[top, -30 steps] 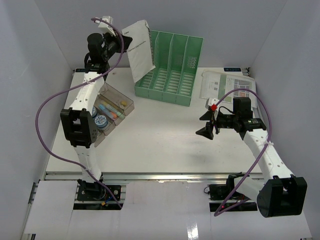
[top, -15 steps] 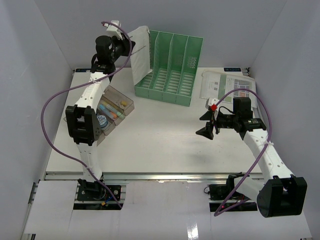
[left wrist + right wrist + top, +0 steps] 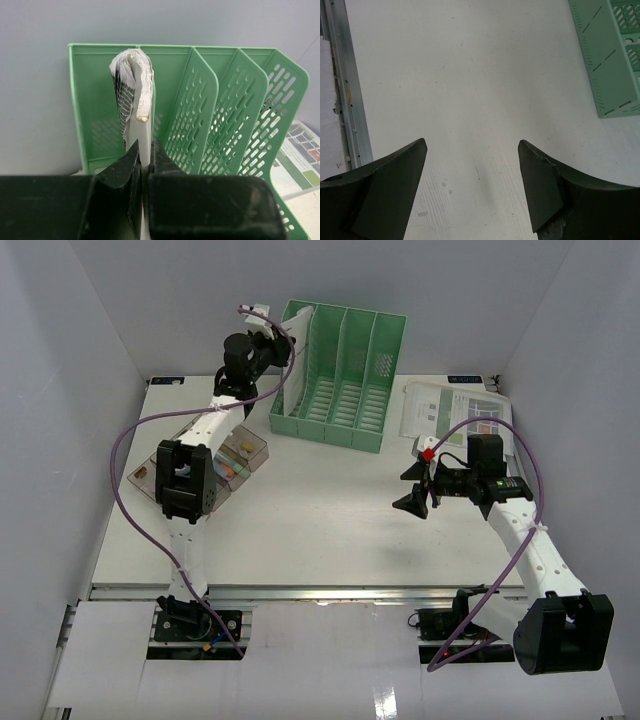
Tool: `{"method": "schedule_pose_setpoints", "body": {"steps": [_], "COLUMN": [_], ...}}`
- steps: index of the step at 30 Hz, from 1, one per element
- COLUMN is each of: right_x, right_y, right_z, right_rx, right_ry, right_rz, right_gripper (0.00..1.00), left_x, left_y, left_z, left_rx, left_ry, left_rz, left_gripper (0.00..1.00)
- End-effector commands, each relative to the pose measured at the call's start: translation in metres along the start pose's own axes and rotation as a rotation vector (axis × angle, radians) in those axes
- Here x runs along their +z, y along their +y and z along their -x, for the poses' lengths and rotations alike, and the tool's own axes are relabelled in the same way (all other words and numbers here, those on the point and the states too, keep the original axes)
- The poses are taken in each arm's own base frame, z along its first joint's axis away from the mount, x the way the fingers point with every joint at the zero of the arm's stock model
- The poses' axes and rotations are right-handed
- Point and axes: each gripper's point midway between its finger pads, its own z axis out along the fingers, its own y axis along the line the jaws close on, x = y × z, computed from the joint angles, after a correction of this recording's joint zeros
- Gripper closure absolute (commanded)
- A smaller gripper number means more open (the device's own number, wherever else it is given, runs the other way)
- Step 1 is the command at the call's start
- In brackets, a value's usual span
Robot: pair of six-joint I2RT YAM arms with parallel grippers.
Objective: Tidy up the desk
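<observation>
Left pincer (image 3: 145, 150), clamped on a curling booklet (image 3: 134, 80), should ease it straight down the green file rack (image 3: 210, 100)'s leftmost slot; right pincer (image 3: 471, 145) gapes apart.

Lab test cell: white walls (image 3: 70, 360), railed desk (image 3: 320, 530).

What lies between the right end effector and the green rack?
Only bare desk separates the right end effector from the green rack; top view shows it.
</observation>
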Motion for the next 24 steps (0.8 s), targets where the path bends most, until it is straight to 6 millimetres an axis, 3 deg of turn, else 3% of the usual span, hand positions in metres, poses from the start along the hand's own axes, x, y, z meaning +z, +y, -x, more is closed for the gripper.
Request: {"method": "schedule_pose_setpoints", "body": {"steps": [1, 4, 8, 15, 24], "right_x": [-0.001, 0.0, 0.0, 0.0, 0.0], "right_y": [-0.001, -0.001, -0.003, -0.006, -0.008], "right_z": [0.003, 0.001, 0.0, -0.005, -0.008], "right_rx": [-0.018, -0.014, -0.008, 0.011, 0.021], "right_ry": [-0.026, -0.022, -0.02, -0.016, -0.015], "right_rz": [-0.006, -0.008, -0.012, -0.02, -0.026], "right_gripper": [0.2, 0.2, 0.2, 0.2, 0.2], "left_x": [-0.008, -0.018, -0.027, -0.02, -0.001], "left_y": [-0.01, -0.011, -0.008, -0.007, -0.002], "left_z": [0.035, 0.032, 0.013, 0.034, 0.041], "left_rx": [0.091, 0.1, 0.113, 0.155, 0.189], "left_ry": [-0.181, -0.217, -0.188, -0.224, -0.222], "left_rz": [-0.016, -0.016, 0.001, 0.004, 0.002], "left_gripper": [1.0, 1.0, 1.0, 1.0, 1.0]}}
